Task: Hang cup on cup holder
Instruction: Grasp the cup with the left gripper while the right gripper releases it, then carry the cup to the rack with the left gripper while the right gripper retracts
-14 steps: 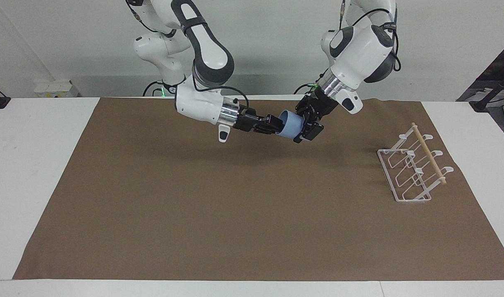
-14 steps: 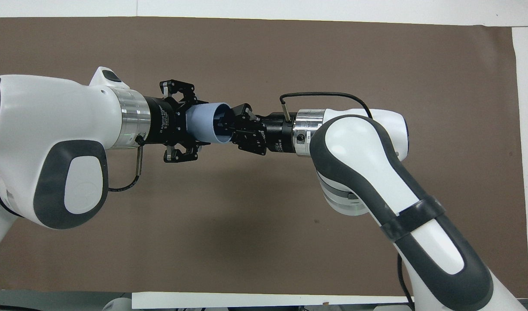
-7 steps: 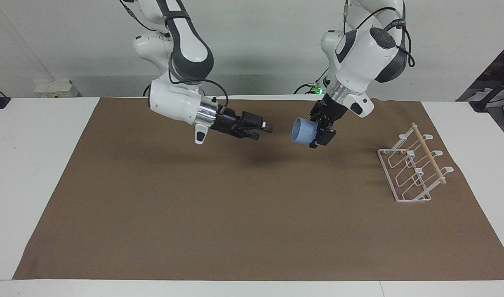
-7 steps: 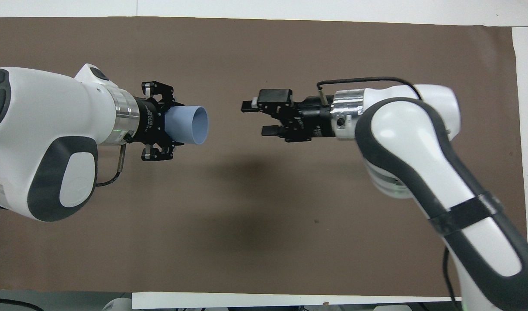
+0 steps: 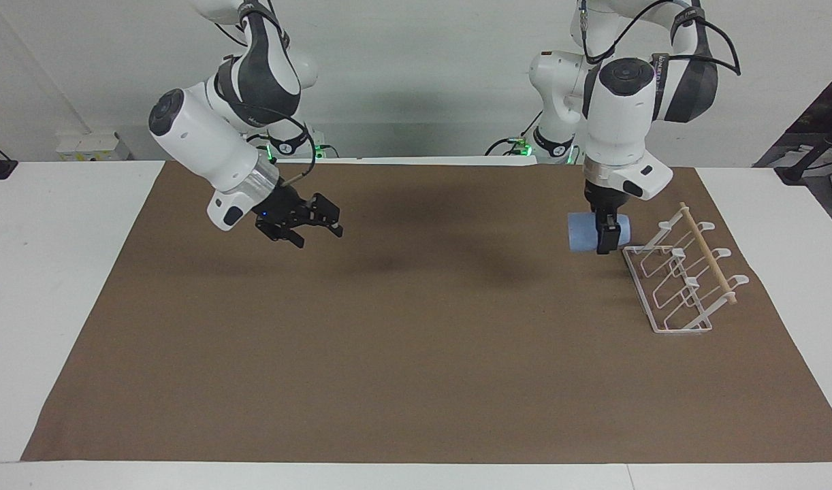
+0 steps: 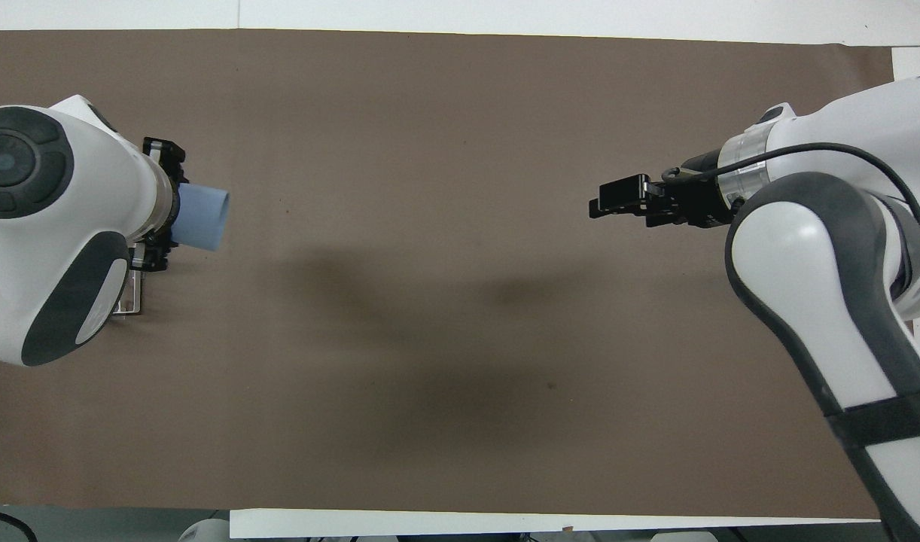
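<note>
Cup (image 5: 583,233): we now carry it alone, on its side, just beside the cup holder (image 5: 681,279).
Left end effector (image 5: 604,239): clamped on the cup.
Right end effector (image 5: 317,219): spread, empty — it has withdrawn over the worktop (image 5: 402,354).
Meaning: handover done — hanging remains.

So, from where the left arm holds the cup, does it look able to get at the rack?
Probably yes: the left gripper holds the cup just beside the rack, with nothing between them.

Cup (image 5: 583,233) sideways in left gripper (image 5: 605,243) beside cup holder (image 5: 681,280); right gripper (image 5: 314,228) empty, agape
</note>
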Available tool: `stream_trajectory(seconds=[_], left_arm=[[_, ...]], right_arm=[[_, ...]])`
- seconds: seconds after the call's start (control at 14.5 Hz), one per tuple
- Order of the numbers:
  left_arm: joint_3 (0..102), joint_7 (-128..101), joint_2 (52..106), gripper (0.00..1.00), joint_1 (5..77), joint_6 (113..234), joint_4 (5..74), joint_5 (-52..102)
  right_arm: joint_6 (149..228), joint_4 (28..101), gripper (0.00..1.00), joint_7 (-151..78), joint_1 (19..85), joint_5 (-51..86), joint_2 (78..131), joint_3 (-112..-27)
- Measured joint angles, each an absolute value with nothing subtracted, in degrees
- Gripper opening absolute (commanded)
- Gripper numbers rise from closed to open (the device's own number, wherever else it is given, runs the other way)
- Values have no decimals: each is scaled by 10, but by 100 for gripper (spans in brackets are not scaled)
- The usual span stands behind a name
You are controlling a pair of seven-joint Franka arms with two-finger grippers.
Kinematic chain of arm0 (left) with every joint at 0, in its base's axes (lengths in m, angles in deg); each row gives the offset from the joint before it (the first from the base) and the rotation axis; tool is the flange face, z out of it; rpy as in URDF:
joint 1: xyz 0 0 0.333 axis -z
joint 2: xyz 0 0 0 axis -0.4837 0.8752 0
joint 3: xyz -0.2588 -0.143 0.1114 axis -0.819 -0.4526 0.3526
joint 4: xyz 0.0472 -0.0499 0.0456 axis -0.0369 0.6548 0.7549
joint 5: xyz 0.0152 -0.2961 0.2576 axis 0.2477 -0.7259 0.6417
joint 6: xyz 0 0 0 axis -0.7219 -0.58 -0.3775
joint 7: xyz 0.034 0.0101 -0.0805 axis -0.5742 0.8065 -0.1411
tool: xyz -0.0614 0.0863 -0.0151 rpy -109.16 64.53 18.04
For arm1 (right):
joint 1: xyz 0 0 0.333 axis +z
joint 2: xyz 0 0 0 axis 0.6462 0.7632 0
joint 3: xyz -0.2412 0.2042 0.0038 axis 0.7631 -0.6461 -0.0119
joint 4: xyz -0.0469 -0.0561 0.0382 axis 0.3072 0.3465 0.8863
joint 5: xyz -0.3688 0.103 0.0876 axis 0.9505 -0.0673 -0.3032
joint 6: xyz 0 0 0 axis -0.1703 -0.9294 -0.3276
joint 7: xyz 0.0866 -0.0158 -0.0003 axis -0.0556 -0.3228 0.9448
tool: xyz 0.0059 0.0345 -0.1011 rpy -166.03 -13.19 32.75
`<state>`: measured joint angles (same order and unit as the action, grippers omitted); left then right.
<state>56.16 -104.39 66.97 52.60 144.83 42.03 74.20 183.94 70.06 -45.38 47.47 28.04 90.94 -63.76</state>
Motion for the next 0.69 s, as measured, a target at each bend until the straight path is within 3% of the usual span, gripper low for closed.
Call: stream_trajectory(seconds=[0.28,0.69], left_arm=[[562,-1155,704,39,517,1407,423,963],[563,-1207,793,39,475,1398,419,1206]], right_arm=[[1776,663,99,-454,437,405,903,-637],[1610,530,99,-453,389,526,897,-635]])
